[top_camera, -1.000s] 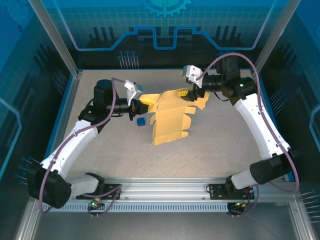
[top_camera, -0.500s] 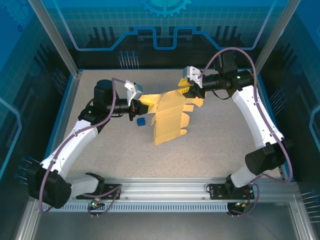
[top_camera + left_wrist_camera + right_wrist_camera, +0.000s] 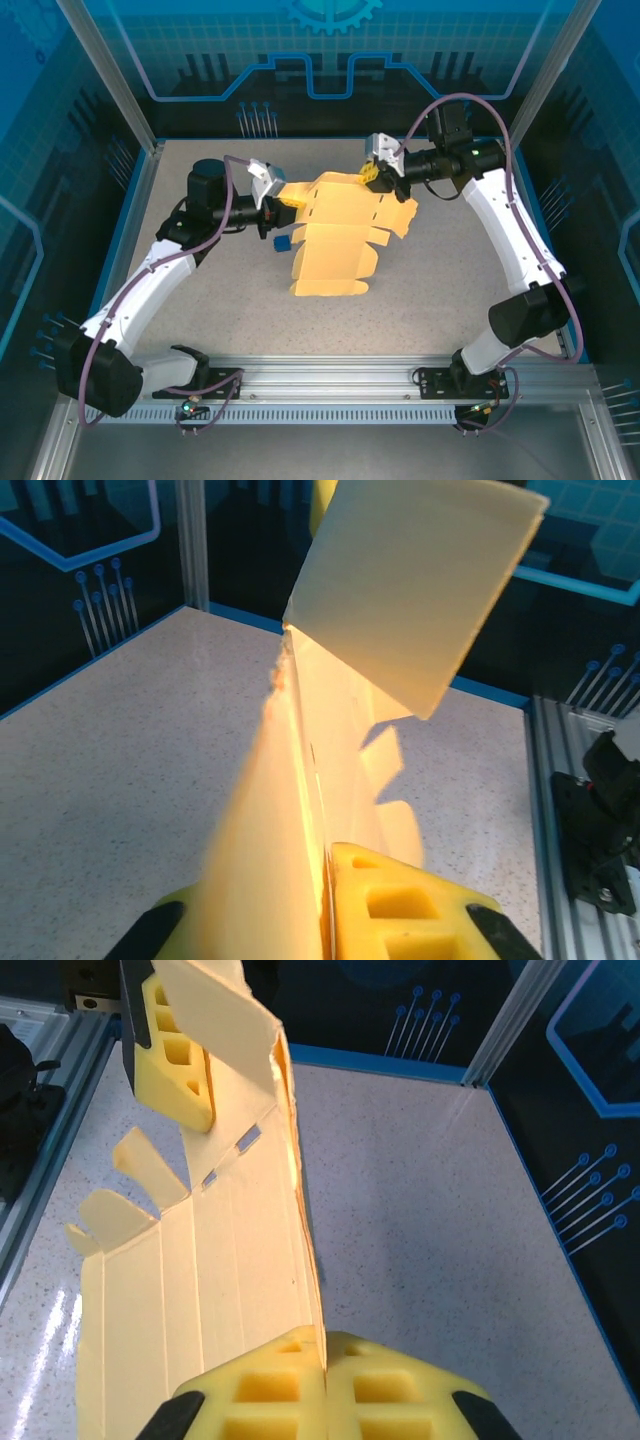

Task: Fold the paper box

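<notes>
The paper box (image 3: 335, 240) is a pale yellow flat cut-out with flaps, held up off the table between both arms in the top view. My left gripper (image 3: 290, 203) is shut on its left edge, and my right gripper (image 3: 372, 175) is shut on its far edge. In the left wrist view the card (image 3: 400, 590) rises edge-on from my left gripper (image 3: 327, 910), a flap tilting overhead. In the right wrist view the creased sheet (image 3: 230, 1260) runs away from my right gripper (image 3: 325, 1370), with the left gripper's yellow fingers (image 3: 175, 1055) clamped on its far end.
A tiny blue cube (image 3: 281, 243) lies on the speckled table just left of the sheet, under my left wrist. An aluminium rail (image 3: 330, 375) runs along the near edge. Blue enclosure walls (image 3: 330, 60) and posts surround the table.
My right gripper has closed on the card's far edge. The sheet, folded and tilted a second ago, now spreads wider and flatter between the two grippers.
</notes>
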Robot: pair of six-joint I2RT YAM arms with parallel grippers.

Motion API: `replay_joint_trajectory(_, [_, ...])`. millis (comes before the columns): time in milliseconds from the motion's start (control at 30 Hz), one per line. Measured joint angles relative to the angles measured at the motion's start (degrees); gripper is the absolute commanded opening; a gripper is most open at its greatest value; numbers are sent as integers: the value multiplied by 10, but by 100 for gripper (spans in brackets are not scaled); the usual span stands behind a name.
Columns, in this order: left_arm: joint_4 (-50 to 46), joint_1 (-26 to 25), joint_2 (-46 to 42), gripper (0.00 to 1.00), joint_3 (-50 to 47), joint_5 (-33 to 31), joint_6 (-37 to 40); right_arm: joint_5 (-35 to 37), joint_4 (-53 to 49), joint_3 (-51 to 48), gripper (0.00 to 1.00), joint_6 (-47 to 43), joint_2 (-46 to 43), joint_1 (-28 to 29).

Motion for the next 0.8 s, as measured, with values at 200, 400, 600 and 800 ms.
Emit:
replay_joint_trajectory(200, [19,0,0,50,0,-63,-19,37,50,-106,0,96,-53,0])
replay_joint_trajectory(400, [70,0,0,68,-24,-193,-72,70,110,-236,0,216,-121,-2])
replay_joint_trajectory(600, [134,-1,-13,73,-100,-250,-156,114,165,-315,0,322,-165,-4])
replay_joint_trajectory(800, [214,-9,-37,75,-202,-252,-213,166,204,-365,0,387,-200,-10])
